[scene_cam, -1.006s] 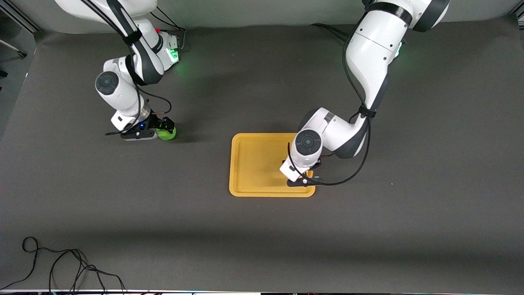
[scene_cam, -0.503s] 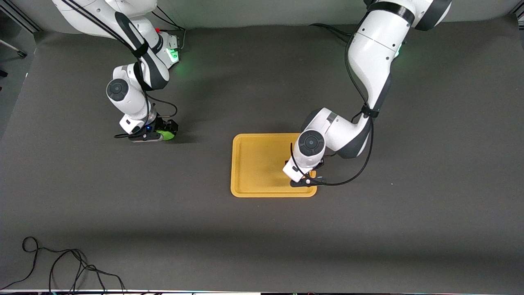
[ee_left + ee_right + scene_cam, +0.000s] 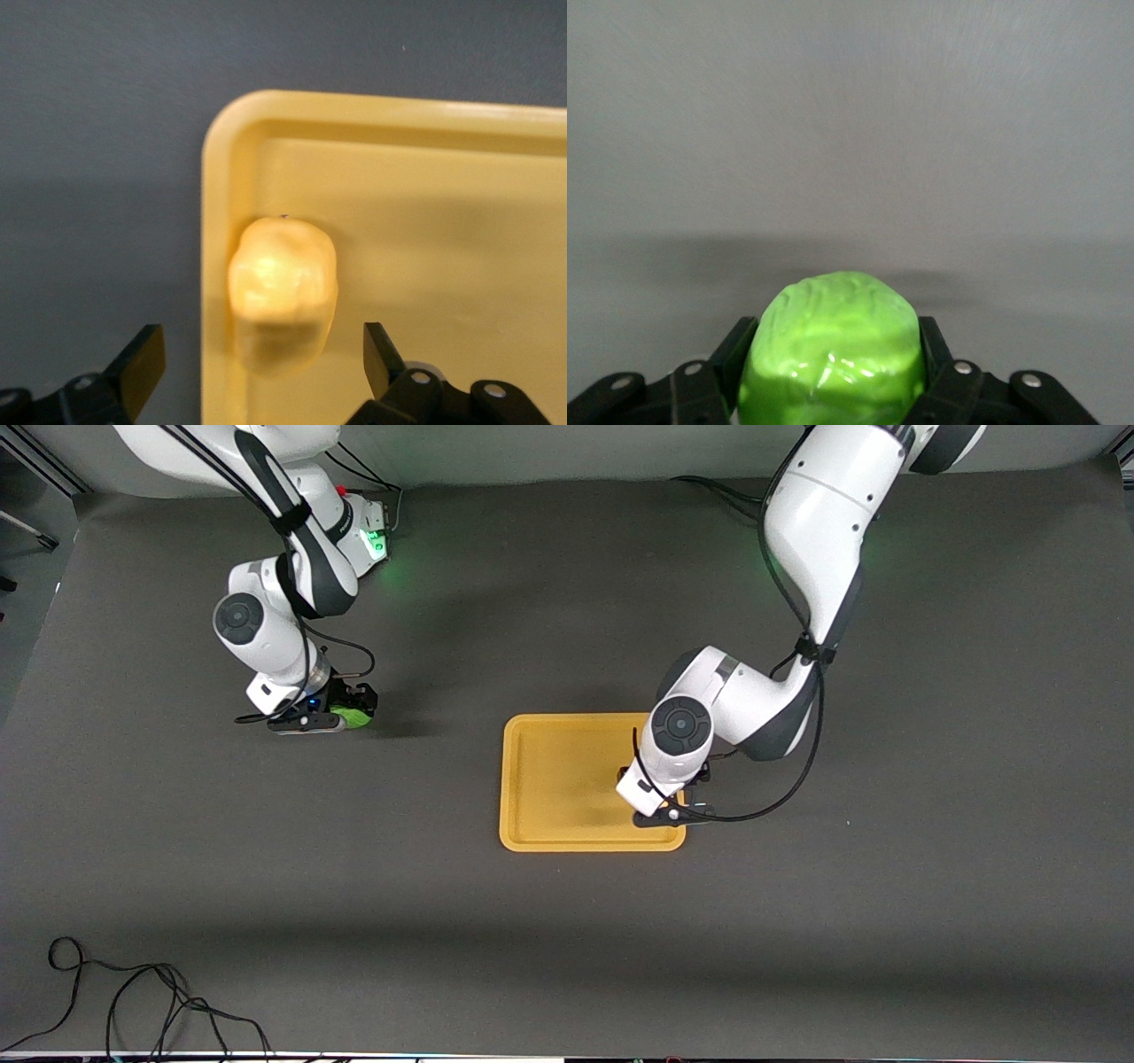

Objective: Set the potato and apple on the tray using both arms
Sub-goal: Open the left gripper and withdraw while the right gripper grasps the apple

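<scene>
The yellow-orange tray (image 3: pixel 558 779) lies mid-table. The potato (image 3: pixel 283 288) lies on the tray (image 3: pixel 425 221) by its rim near a corner; in the front view the left wrist hides it. My left gripper (image 3: pixel 669 804) hangs over that corner, and its open fingers (image 3: pixel 261 347) stand wide on either side of the potato without touching it. My right gripper (image 3: pixel 353 708), toward the right arm's end of the table, is shut on the green apple (image 3: pixel 359 715). In the right wrist view the apple (image 3: pixel 833 345) fills the gap in the right gripper (image 3: pixel 834 347), low over the dark mat.
A black cable loop (image 3: pixel 133 992) lies on the mat near the front camera's edge at the right arm's end. The dark mat around the tray holds nothing else.
The right gripper has closed round the apple, which now sits between its fingers rather than beside them. The left wrist has shifted slightly toward the left arm's end over the tray corner.
</scene>
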Controlling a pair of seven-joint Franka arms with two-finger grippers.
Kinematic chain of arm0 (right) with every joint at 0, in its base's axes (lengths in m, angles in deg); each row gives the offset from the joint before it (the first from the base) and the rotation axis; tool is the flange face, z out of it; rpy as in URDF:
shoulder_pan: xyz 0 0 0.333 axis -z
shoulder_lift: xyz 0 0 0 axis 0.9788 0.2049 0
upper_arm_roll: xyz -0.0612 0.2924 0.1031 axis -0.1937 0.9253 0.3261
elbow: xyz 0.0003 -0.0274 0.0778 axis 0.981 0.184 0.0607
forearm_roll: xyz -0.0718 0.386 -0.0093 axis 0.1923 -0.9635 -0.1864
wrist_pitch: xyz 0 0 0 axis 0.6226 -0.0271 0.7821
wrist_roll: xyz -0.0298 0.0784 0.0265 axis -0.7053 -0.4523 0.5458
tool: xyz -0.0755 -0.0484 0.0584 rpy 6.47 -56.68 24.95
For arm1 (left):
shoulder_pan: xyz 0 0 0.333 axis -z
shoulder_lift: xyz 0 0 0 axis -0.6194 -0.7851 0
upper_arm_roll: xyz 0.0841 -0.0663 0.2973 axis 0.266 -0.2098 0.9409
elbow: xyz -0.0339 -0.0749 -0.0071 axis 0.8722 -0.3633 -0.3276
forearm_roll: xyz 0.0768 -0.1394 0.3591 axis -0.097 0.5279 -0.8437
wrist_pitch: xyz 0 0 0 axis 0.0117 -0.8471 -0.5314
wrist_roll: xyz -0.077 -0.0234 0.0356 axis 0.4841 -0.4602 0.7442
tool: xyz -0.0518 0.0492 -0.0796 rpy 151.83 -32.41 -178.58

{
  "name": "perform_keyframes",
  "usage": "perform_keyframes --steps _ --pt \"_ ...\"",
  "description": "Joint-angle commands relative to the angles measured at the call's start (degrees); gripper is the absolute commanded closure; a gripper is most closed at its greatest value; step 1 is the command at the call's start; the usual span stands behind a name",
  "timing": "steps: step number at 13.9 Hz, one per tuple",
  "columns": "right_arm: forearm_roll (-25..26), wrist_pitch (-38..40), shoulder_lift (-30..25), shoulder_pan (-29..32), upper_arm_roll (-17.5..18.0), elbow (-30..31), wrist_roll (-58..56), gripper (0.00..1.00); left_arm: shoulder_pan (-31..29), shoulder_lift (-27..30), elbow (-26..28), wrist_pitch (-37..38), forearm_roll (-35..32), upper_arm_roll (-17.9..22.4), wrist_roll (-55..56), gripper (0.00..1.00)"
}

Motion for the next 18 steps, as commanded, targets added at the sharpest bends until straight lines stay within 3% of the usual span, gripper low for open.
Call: perform_keyframes --steps 1,3,6,10,13,18 --pt "-0.53 12.63 -9.68 -0.37 -0.44 -5.16 0.9 0.4 -2.66 9.61 1.18 9.39 -1.15 0.06 0.01 0.01" --pt "-0.53 24.39 -11.81 -0.29 -0.52 -13.84 0.81 0.4 -5.82 14.46 -0.57 17.75 -2.28 0.06 -3.57 0.01" --pt "-0.36 40.94 -8.67 -0.11 -0.52 -31.07 0.81 0.4 -12.59 19.91 -3.56 25.59 -2.99 -0.02 -18.42 0.01" --pt "-0.44 43.44 -2.08 -1.77 0.35 -42.07 4.49 0.4 -15.4 20.72 -11.57 32.37 -4.13 0.15 -29.41 0.02" --pt "-0.27 43.53 7.83 -9.4 0.44 -53.22 14.75 0.4 -24.97 20.11 -11.66 31.06 -2.82 -0.11 -45.29 0.02" --pt "0.35 48.79 27.0 -22.23 0.27 -77.65 34.43 0.4 -31.67 20.19 -7.01 27.64 -1.59 -0.02 -47.9 0.01"
